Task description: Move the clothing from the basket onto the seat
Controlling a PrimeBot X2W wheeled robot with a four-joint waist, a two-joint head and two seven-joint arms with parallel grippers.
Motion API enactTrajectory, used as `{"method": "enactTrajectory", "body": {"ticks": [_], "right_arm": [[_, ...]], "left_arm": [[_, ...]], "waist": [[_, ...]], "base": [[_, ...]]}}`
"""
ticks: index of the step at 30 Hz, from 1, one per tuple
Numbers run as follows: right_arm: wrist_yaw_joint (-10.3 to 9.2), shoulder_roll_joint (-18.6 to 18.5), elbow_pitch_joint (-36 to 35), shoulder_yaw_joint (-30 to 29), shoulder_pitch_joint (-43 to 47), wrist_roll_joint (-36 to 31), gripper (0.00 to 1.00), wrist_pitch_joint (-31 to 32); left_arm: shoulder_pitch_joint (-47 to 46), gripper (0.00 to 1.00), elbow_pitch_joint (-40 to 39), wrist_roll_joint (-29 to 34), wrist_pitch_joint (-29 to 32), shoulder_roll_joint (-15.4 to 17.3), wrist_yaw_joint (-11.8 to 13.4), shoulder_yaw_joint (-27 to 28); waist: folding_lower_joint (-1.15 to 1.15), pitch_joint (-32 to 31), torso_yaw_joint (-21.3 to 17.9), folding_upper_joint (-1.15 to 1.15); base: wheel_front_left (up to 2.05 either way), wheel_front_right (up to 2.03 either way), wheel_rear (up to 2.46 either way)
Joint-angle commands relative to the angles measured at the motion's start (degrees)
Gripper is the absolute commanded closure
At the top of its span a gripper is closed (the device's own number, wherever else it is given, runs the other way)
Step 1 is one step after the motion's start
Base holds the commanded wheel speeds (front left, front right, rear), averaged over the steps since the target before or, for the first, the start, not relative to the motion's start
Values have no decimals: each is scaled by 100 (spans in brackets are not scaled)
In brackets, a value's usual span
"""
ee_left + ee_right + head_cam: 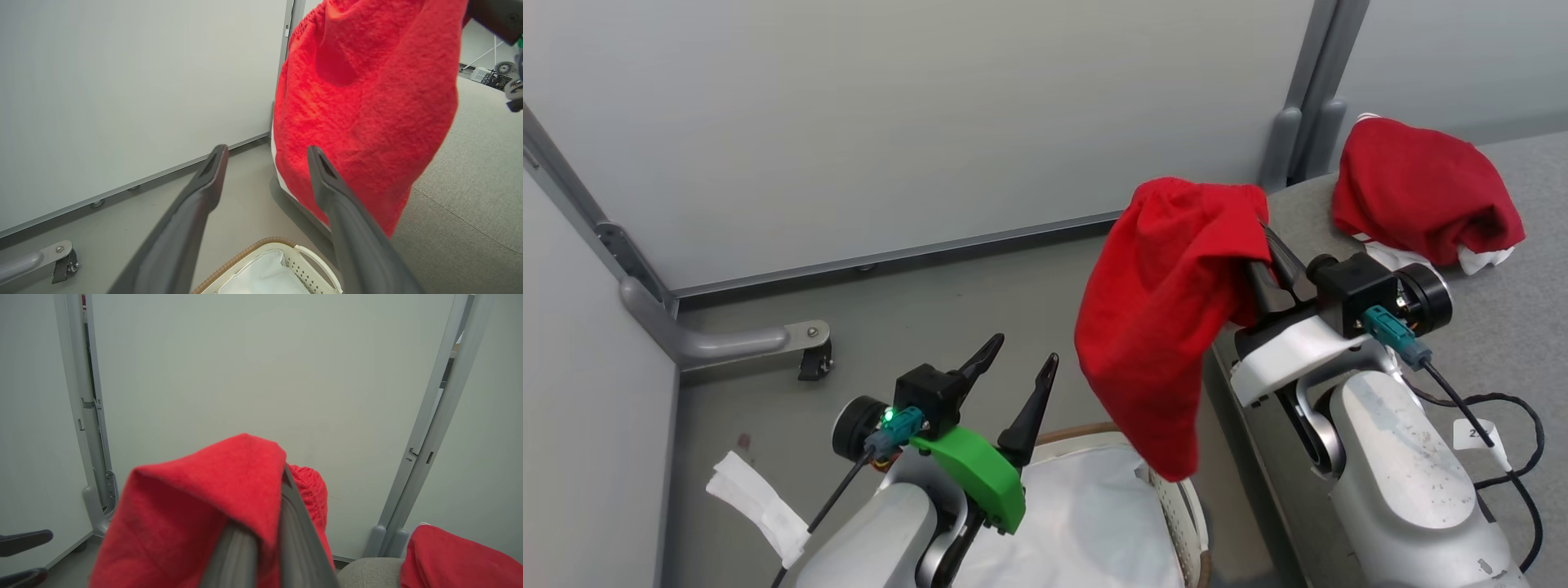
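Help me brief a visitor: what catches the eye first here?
A bright red fabric garment hangs from the shut right tool at the edge of the light grey upholstered seat. A second red garment lies bunched on that seat. The open left tool hovers above the white perforated basket.

You see bright red clothing (1160, 327), a white perforated basket (1186, 523) rimmed in brown weave, and a light grey seat (1523, 327).

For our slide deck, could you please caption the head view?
Right gripper holds a red garment beside the seat, where a second garment lies; the open left gripper hovers above the basket.
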Motion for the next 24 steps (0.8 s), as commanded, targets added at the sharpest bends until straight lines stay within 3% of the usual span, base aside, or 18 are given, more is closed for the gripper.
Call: {"method": "enactTrajectory", "body": {"ticks": [1,24], "right_arm": [[-8,-24,-35,-47,56,-33,100,-10],[-8,-365,-193,-757,509,-213,100,-10]], "left_arm": [[118,0,6,73,-18,-17,-23,51],[255,0,1,730,-13,-410,-254,181]], "waist": [[0,38,-78,0],[0,500,-1704,0]], "base": [[0,0,0],[0,0,0]]}}
